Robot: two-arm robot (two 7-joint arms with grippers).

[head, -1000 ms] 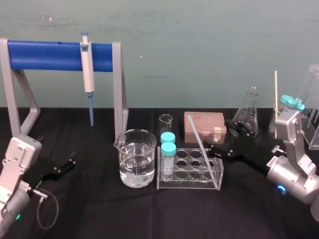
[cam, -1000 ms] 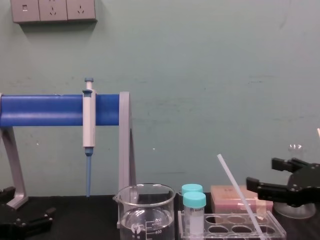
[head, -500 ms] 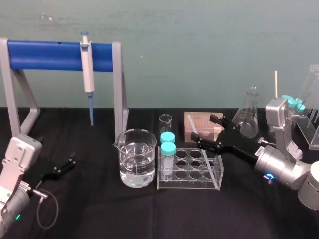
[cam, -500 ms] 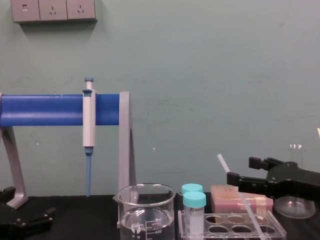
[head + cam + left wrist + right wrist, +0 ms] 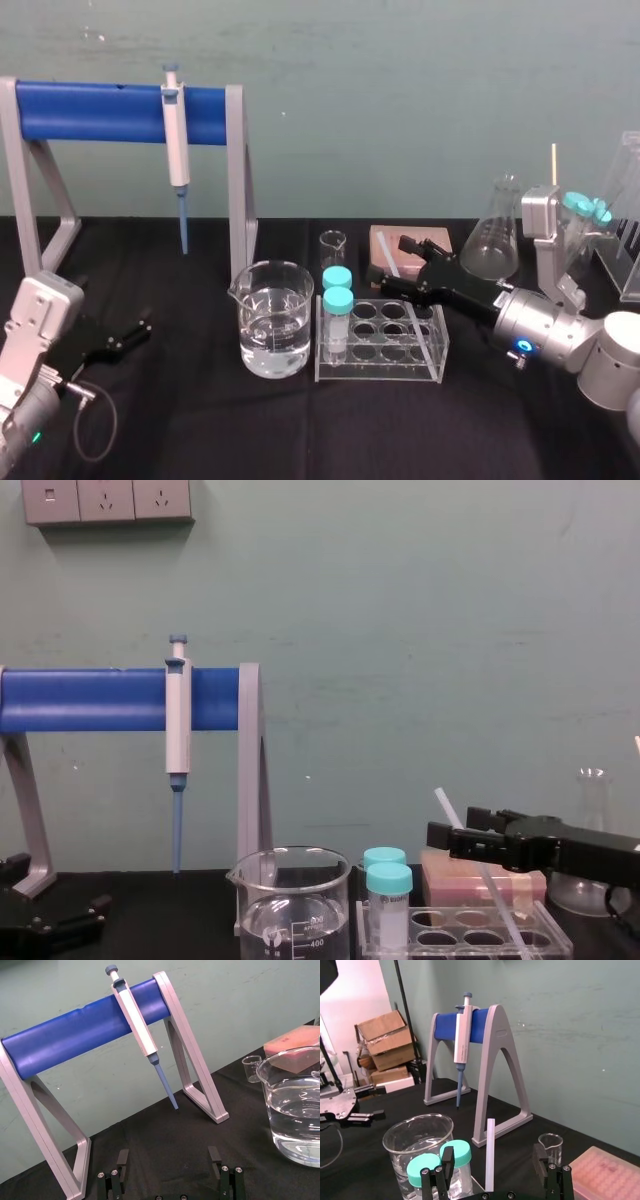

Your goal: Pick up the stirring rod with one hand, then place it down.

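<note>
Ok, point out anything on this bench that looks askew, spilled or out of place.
The stirring rod leans at a slant in the clear tube rack instead of standing straight. Its top pokes up between the open fingers of the right gripper. No spill shows. The left gripper sits open, low on the left.

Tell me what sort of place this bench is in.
Most likely a chemistry lab bench: a pipette hangs on a blue stand, a glass beaker holds clear liquid, and capped tubes stand in a clear rack. The open right gripper flanks the stirring rod; the left gripper sits far left.
</note>
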